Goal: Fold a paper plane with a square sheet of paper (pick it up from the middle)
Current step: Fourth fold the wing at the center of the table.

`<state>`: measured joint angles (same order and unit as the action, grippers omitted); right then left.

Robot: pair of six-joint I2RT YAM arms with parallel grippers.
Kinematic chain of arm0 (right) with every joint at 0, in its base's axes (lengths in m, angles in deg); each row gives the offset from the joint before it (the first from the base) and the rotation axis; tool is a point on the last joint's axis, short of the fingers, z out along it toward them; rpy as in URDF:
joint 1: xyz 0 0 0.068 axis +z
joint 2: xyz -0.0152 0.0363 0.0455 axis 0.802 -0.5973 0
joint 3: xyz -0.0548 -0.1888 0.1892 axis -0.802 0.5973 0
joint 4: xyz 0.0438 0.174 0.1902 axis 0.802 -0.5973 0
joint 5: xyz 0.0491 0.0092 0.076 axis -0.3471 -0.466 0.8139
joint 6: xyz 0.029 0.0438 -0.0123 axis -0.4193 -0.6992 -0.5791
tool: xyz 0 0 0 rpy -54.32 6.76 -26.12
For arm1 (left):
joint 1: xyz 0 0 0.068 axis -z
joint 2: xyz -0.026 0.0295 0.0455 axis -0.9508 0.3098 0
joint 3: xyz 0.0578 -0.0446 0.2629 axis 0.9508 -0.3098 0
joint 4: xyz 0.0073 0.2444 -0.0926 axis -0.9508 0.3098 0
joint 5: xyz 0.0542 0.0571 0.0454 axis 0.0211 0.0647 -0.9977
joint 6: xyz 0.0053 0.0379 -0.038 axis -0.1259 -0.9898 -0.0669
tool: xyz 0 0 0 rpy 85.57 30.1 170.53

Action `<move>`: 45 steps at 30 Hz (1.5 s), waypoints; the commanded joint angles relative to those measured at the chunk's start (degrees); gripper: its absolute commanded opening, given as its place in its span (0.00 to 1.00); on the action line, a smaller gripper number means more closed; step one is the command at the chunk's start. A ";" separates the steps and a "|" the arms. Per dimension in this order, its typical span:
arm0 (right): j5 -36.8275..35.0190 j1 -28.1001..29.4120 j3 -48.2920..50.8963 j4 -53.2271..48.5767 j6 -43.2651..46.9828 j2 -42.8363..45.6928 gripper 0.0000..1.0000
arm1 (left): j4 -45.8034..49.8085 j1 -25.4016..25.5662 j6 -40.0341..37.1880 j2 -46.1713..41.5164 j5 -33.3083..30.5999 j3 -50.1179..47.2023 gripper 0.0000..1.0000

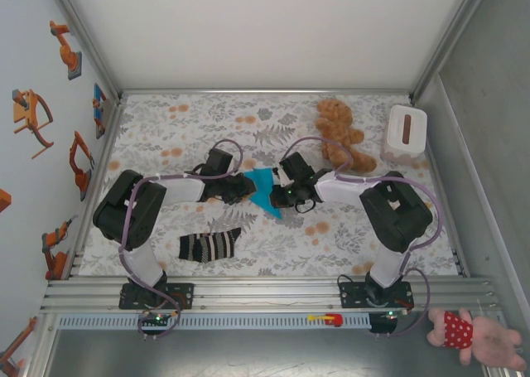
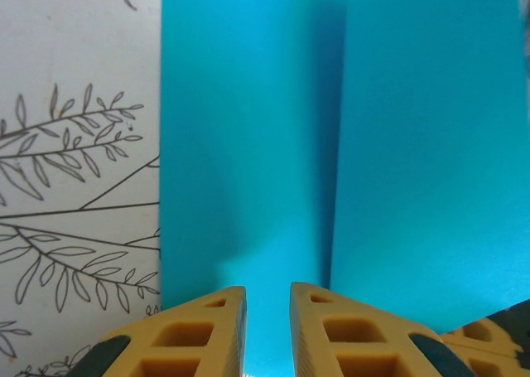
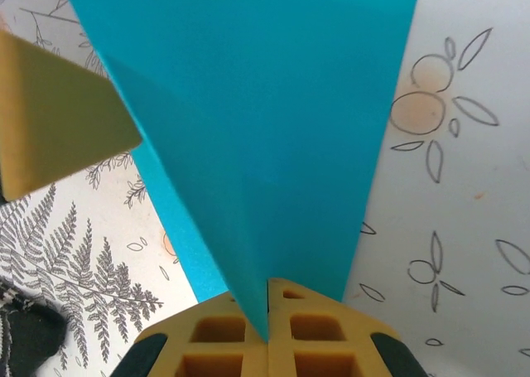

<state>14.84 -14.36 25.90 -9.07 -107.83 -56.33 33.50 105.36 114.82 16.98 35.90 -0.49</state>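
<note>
Folded turquoise paper [image 1: 263, 186] sits mid-frame in top view, betw. both grippers. Right gripper [image 3: 267, 306] is clamped tight on its narrow end, bottom centre of wrist view. Left gripper [image 2: 267, 298]: fingers a slit apart, paper running into the gap.

The top external camera looks steeply down from above and behind the arm bases, taking in the whole floral table [image 1: 207, 120]. The wrist cameras peer past the left gripper [image 2: 267, 292] and right gripper [image 3: 267, 301], very near, probably facing each other; all views share the folded turquoise paper [image 1: 263, 186]
</note>
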 commanded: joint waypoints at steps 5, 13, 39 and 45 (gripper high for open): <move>5.52 -0.02 -2.23 -1.56 0.74 -3.92 0.00 | -1.15 0.31 -0.17 -1.11 -0.16 -0.62 0.21; 8.05 -0.58 -3.20 -2.56 0.37 -6.07 0.00 | -3.24 0.34 0.09 -3.98 -1.02 -3.06 0.21; 21.60 -6.34 -0.66 4.25 -0.86 -9.81 0.00 | -13.08 1.99 2.25 0.92 6.43 0.34 0.18; 22.00 -6.53 -0.52 4.49 -0.71 -9.24 0.00 | -8.99 2.00 2.20 2.98 5.35 2.55 0.15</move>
<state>36.74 -20.42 24.26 -4.33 -108.50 -64.70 22.02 107.18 116.55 18.99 40.79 0.25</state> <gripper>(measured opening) 0.049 0.158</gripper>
